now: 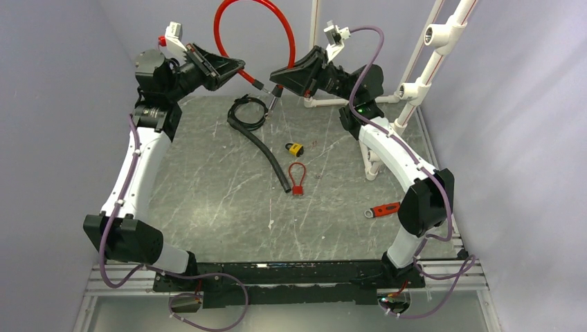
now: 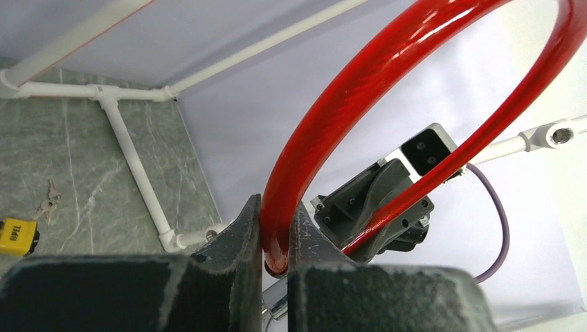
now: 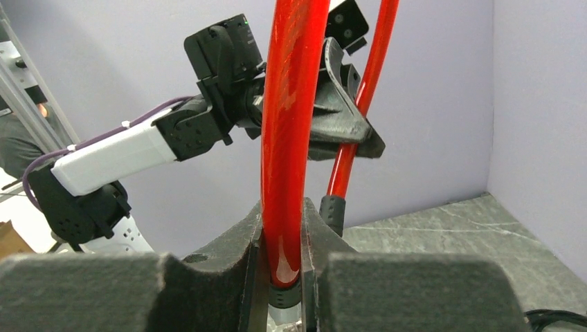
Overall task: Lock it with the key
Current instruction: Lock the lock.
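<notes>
Grey tabletop [image 1: 208, 194], padlock [image 1: 295, 149] (red cable [image 2: 353, 90] aloft)

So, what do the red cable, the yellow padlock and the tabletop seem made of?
The thick red looped cable looks plastic-sheathed and glossy: sharp highlights run along it; its core is hidden. The small yellow padlock has a coated or plastic body, too small to tell. The grey-green tabletop looks matte, marbled, perhaps laminate or stone.

Only text: dark lettering on the yellow padlock [image 2: 17, 236] lying on the tabletop [image 2: 90, 173] (left wrist view), too blurred to read reliably. Nothing else legible.
</notes>
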Controlling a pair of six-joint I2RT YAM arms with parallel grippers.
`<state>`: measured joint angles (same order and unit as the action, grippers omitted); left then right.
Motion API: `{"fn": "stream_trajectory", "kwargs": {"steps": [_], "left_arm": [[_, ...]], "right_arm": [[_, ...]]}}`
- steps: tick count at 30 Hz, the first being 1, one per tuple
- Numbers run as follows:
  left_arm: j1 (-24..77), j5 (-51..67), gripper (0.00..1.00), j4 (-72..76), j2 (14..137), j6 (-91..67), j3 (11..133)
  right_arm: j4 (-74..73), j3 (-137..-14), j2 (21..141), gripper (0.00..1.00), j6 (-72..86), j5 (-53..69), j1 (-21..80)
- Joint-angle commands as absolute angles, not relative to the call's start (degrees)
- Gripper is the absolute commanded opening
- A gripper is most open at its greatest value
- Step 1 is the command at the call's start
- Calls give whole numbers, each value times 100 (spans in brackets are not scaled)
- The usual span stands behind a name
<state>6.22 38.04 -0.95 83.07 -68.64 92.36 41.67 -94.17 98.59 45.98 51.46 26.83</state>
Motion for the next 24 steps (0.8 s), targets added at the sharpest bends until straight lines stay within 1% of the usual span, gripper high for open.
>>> {"fn": "stream_trajectory", "kwargs": {"steps": [1,15,24], "left_arm": [[795,3651,0,99,8172,-6975,9215],[616,4317,0,278,8077,-6564,9410],[702,4281,0,455,8024,-6430,9431]], "right_arm": [[4612,-9841,9804,0,4517,5115,2725],[4377,-9531,9681,0,4311,5079,2558],[4472,-9539,9719,0,4445,5069,2549]]}}
